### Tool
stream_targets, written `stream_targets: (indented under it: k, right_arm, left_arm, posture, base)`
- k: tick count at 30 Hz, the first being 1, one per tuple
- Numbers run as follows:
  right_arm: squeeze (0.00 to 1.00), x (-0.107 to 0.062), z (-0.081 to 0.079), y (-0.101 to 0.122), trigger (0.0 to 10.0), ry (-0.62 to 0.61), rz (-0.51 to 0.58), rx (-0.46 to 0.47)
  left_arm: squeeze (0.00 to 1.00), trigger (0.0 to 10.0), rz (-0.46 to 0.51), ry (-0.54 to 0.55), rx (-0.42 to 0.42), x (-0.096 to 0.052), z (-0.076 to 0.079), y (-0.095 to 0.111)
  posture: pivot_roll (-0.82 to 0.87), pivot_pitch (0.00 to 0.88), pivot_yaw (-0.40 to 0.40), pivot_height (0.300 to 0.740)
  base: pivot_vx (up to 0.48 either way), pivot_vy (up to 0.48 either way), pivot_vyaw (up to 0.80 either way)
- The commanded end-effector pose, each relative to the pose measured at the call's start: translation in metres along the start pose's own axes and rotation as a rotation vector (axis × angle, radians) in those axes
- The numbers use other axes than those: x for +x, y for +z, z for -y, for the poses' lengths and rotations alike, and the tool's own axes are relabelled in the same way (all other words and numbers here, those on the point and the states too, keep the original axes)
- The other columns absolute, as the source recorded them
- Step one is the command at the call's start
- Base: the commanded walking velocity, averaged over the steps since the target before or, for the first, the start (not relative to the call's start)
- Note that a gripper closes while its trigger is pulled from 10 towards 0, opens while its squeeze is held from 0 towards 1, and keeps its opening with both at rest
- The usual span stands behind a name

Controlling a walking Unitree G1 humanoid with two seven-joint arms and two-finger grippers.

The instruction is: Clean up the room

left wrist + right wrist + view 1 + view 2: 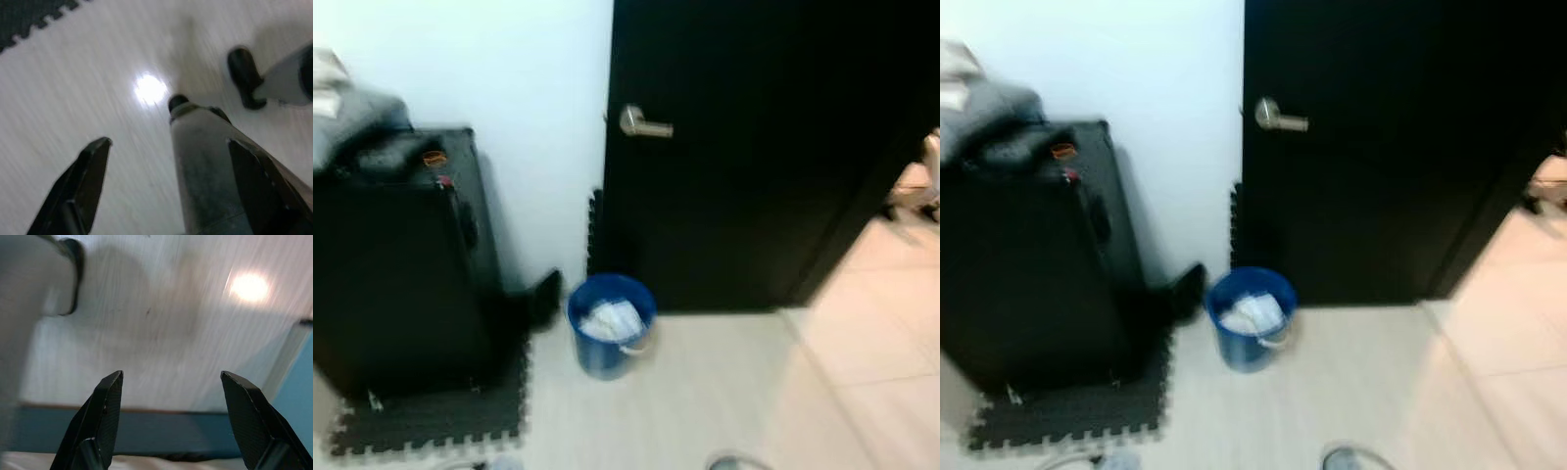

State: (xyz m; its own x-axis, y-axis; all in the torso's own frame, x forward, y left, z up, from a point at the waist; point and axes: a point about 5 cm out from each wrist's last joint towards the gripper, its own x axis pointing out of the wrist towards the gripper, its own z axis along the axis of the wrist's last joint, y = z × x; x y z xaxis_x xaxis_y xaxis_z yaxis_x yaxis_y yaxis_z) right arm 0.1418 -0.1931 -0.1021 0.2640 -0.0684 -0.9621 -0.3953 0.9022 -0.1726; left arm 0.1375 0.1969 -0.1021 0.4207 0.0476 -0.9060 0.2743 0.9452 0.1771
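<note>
A blue bin (610, 328) stands on the pale floor against the black door (754, 147), with white crumpled waste (610, 319) inside it. In the left wrist view my left gripper (169, 143) hangs open above the floor, and one of its fingers (80, 188) is seen beside a grey robot leg (203, 171). My right gripper (171, 374) is also open over bare floor, with nothing between its fingers (100, 421).
A black suitcase (401, 274) stands on a dark foam mat (431, 421) at the left wall, with grey clothes (347, 113) piled on top. The door has a silver handle (642, 123). Open floor (734, 392) runs to the right.
</note>
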Motion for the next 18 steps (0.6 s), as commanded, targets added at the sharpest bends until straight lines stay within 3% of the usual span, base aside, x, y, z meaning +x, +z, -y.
stream_targets:
  k: [1, 13, 18]
  right_arm:
    - [0.00, -0.001, 0.005, 0.004, 10.0, -0.011, 0.010, -0.015]
    - [0.00, -0.001, 0.005, 0.003, 10.0, 0.001, 0.003, -0.032]
    - [0.00, -0.001, 0.005, 0.003, 10.0, -0.002, 0.003, -0.036]
  left_arm:
    - [0.00, 10.0, -0.019, -0.012, 0.018, 0.000, 0.003, -0.004]
    - [0.00, 10.0, -0.026, -0.047, 0.096, 0.000, 0.028, -0.006]
    - [0.00, 10.0, -0.028, -0.044, 0.089, 0.000, 0.025, -0.006]
  posture:
    - [0.05, 0.000, -0.076, 0.740]
    - [0.05, 0.000, -0.079, 0.740]
    - [0.05, 0.000, -0.079, 0.740]
  base:
    - [0.000, 0.000, -0.78]
    - [0.000, 0.000, -0.78]
    - [0.000, 0.000, -0.78]
